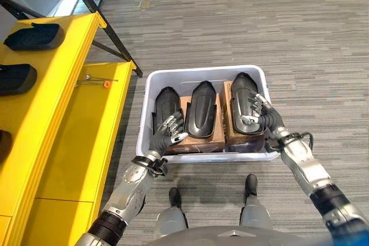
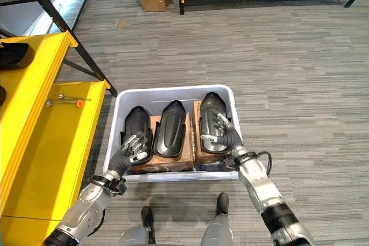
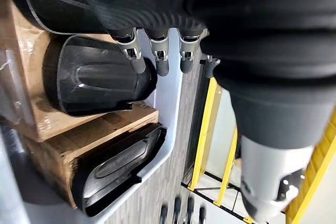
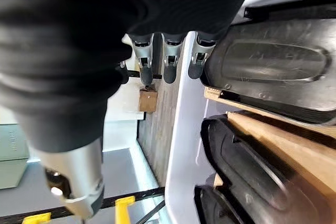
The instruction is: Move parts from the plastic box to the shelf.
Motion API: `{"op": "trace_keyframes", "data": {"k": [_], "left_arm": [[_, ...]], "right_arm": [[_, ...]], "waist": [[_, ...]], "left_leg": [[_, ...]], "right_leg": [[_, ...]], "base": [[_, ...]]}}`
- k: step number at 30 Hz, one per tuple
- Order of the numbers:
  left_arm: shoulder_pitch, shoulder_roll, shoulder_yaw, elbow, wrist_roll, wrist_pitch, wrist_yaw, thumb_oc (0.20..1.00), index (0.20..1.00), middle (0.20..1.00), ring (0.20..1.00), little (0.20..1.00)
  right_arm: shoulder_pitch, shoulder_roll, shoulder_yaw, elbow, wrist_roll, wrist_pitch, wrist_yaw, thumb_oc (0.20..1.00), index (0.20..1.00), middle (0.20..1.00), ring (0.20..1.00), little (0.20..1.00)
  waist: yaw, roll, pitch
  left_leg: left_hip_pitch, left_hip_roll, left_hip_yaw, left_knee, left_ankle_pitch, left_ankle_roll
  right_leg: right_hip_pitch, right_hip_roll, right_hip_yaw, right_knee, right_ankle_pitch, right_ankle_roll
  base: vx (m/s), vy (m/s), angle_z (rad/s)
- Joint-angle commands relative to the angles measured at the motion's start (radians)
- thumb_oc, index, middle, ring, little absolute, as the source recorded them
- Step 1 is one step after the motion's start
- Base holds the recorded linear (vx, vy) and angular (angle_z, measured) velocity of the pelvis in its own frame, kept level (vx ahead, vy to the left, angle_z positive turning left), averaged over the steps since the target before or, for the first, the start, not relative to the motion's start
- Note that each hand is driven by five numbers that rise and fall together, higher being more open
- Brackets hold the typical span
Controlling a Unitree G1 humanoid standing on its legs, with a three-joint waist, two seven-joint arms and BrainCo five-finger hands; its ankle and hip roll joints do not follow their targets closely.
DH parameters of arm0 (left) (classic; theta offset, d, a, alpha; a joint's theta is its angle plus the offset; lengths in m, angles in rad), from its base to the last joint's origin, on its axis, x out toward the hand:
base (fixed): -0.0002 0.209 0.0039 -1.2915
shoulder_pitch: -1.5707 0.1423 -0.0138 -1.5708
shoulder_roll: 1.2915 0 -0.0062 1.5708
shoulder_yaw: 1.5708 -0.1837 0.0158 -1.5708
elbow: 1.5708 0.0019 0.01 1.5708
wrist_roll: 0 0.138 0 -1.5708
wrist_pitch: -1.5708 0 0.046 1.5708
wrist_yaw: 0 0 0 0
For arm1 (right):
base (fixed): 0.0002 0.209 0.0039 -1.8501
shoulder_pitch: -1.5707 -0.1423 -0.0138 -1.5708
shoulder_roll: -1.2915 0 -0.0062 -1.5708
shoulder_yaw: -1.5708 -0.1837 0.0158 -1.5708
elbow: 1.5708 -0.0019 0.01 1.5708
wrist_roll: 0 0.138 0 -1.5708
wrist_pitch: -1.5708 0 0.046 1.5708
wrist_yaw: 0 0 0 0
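Plastic box (image 1: 145, 120) holds three black parts (image 1: 203, 109) on cardboard; left robot hand (image 1: 167, 133), right robot hand (image 1: 258, 113) open, holding nothing.

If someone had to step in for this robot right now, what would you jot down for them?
Left hand: open, over the left black moulded part.
Right hand: open, on the right black part.
Pale plastic box on the floor holds three black parts, the middle one untouched, on brown cardboard blocks.
Yellow shelf to the left already carries similar black parts.
Left: nothing gripped yet; lift and shelve all three.
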Motion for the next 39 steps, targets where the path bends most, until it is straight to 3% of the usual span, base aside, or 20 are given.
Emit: {"op": "trace_keyframes", "data": {"k": [1, 10, 24, 31, 39], "left_arm": [[-0.024, 0.046, 0.011, -0.064, -0.039, -0.055, 0.005, 1.0, 1.0, 1.0, 1.0, 1.0], [-0.062, 0.059, -0.041, -0.091, -0.082, -0.064, 0.022, 1.0, 1.0, 1.0, 1.0, 1.0], [-0.112, 0.063, -0.069, -0.098, -0.101, -0.081, 0.043, 1.0, 1.0, 1.0, 1.0, 1.0], [-0.151, 0.057, -0.083, -0.094, -0.095, -0.089, 0.059, 1.0, 1.0, 1.0, 1.0, 1.0], [-0.194, 0.059, -0.098, -0.092, -0.097, -0.101, 0.082, 1.0, 1.0, 1.0, 1.0, 1.0]], "right_arm": [[-0.069, 0.013, -0.019, -0.021, -0.025, -0.052, -0.073, 1.0, 1.0, 1.0, 1.0, 1.0], [-0.308, -0.011, -0.031, 0.216, -0.004, -0.049, -0.185, 1.0, 1.0, 1.0, 1.0, 1.0], [-0.528, -0.043, 0.035, 0.478, -0.007, -0.028, -0.199, 1.0, 1.0, 1.0, 1.0, 1.0], [-0.622, -0.023, 0.134, 0.514, -0.073, -0.009, -0.189, 1.0, 1.0, 1.0, 1.0, 1.0], [-0.676, 0.009, 0.161, 0.615, -0.073, 0.0, -0.192, 1.0, 1.0, 1.0, 1.0, 1.0]], "waist": [[0.006, -0.037, 0.022], [0.033, 0.023, 0.084], [0.056, 0.073, 0.136], [0.063, 0.071, 0.176], [0.073, 0.058, 0.215]], "left_leg": [[-0.129, 0.027, -0.029, 0.114, 0.032, -0.002], [-0.17, 0.016, -0.029, 0.1, 0.053, 0.002], [-0.239, 0.009, -0.021, 0.127, 0.053, 0.004], [-0.29, 0.018, -0.025, 0.155, 0.052, 0.004], [-0.361, 0.028, -0.044, 0.201, 0.039, 0.009]], "right_leg": [[0.033, -0.082, -0.003, 0.144, -0.124, 0.019], [-0.056, -0.089, 0.02, 0.182, -0.116, 0.019], [-0.15, -0.096, 0.047, 0.217, -0.105, 0.02], [-0.19, -0.088, 0.049, 0.228, -0.097, 0.013], [-0.241, -0.08, 0.048, 0.257, -0.094, 0.008]], "base": [[-0.06, 0.008, 0.16], [-0.06, 0.012, 0.01], [-0.02, 0.003, -0.03], [-0.03, -0.011, 0.0], [-0.04, -0.015, 0.02]]}}
